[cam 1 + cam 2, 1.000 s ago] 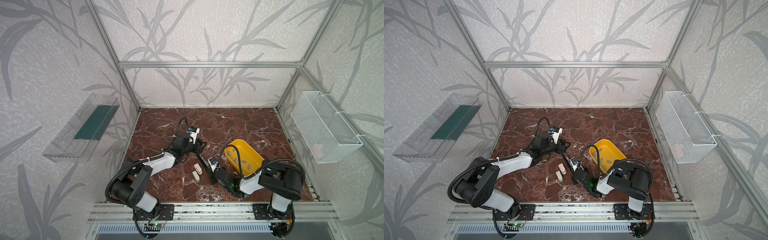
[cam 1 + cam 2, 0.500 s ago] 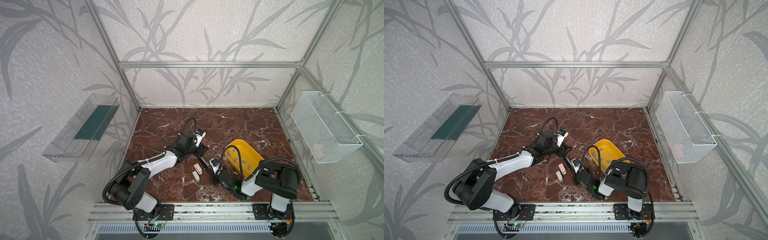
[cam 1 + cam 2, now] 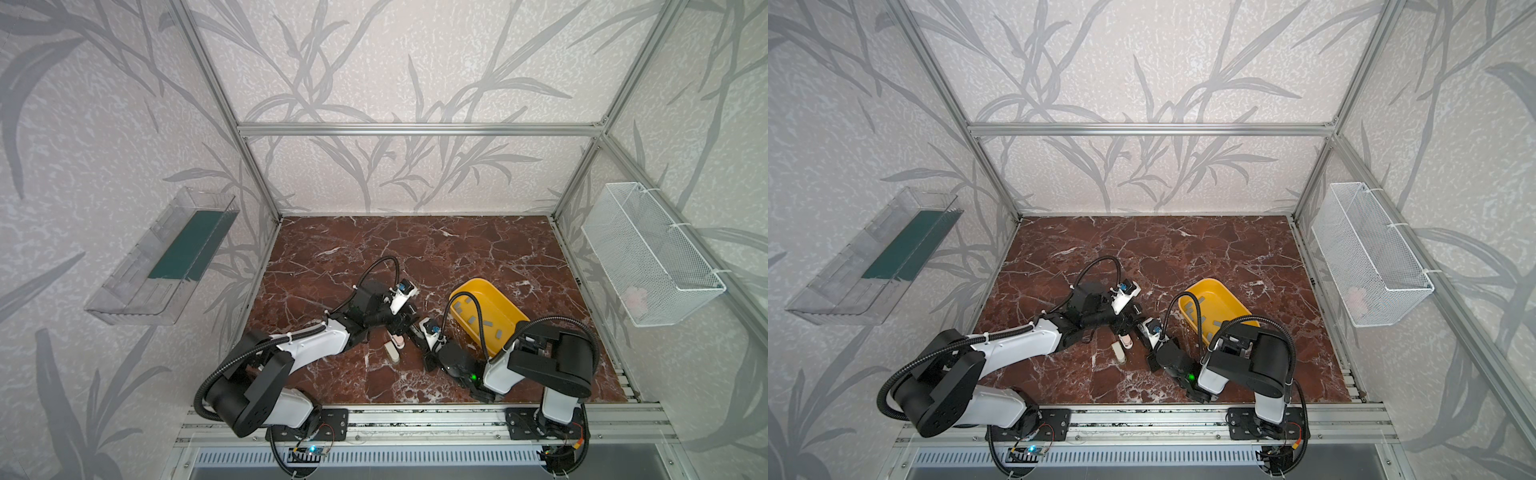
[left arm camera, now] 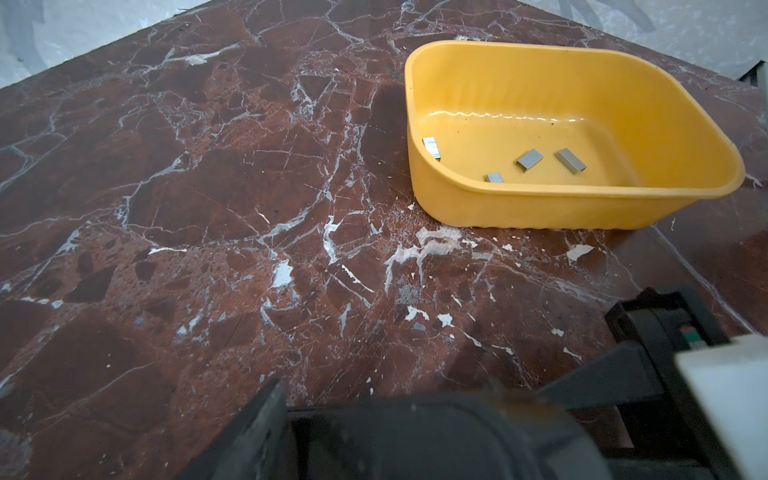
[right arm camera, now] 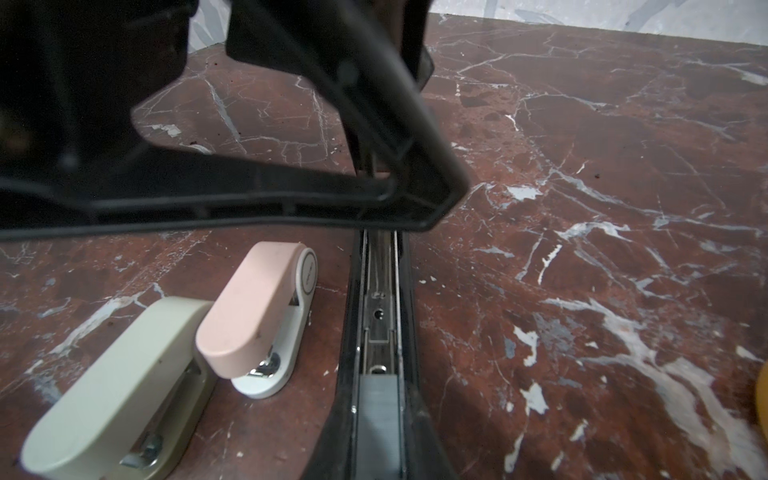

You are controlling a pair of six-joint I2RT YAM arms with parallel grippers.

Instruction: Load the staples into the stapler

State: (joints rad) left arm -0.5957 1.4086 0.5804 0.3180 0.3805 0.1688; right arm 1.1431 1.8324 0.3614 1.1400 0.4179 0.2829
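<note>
Left tool [image 3: 405, 322] and right tool [image 3: 417, 334] low, stretched inward, almost meeting; right closed, left unclear.

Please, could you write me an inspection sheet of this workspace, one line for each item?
Surface: red-brown marble tabletop, white veins.
Job's things: grey metal staple strips in yellow plastic tub; one strip lies in the channel of the open black stapler.
Clutter: small pink stapler touching cream stapler.
Grippers: right gripper shut on black stapler base; left gripper at its raised lid, grip unclear.
Cables: black corrugated hose of right arm arches over tub.
Surroundings: clear plastic wall bin, white wire basket.
</note>
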